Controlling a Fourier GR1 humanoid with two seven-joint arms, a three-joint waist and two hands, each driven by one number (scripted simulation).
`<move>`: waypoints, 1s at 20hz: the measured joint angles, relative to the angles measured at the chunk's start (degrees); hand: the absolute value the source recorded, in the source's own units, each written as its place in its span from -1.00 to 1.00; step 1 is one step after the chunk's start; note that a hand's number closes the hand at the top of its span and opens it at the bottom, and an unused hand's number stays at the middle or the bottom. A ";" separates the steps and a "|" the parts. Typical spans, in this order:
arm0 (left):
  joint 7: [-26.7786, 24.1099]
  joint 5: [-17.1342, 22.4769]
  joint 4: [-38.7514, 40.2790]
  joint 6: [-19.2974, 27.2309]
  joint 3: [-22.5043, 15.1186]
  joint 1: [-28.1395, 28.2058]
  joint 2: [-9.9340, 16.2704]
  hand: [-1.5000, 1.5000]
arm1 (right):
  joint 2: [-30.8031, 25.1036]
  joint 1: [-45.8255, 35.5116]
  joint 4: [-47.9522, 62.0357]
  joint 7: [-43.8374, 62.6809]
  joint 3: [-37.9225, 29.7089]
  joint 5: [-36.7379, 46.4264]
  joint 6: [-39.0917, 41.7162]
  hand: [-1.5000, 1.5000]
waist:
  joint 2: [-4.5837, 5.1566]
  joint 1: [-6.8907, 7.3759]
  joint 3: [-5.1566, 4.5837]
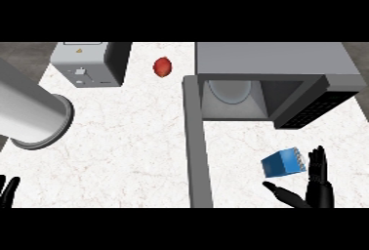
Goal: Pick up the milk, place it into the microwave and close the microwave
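A blue milk carton point(282, 162) lies on the white counter in front of the microwave, at the lower right. My right hand point(316, 185) is just right of and below it, open, fingers straight up beside the carton and thumb stretched out under it, not closed on it. The grey microwave point(274, 61) stands at the back right with its cavity point(234, 97) open; a round glass plate shows inside. Its door point(196, 141) swings out toward me as a long grey bar. My left hand point(9, 191) rests open at the lower left edge.
A grey toaster-like appliance point(90, 63) stands at the back left. A red round object point(163, 67) lies beside it near the microwave. A large white cylinder with a grey rim point(32, 114) juts in from the left. The microwave's black control panel point(317, 105) faces right of the cavity.
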 measured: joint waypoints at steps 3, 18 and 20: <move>0.26 -0.44 0.32 0.50 -0.20 -0.74 -0.02 -1.00 | -0.25 -3.31 4.61 -2.25 -1.63 -0.41 0.21 -1.00 | 0.00 0.01 -0.01; 0.34 -0.44 0.10 0.65 -1.13 -0.28 0.16 -1.00 | 1.49 -8.86 12.88 -10.74 -5.40 -6.27 10.34 1.00 | -0.02 0.03 -0.02; 0.61 -0.52 -0.15 0.72 -1.04 -0.72 0.08 -1.00 | 1.60 -8.89 13.24 -11.10 -5.28 -6.80 12.02 1.00 | -0.02 0.01 -0.02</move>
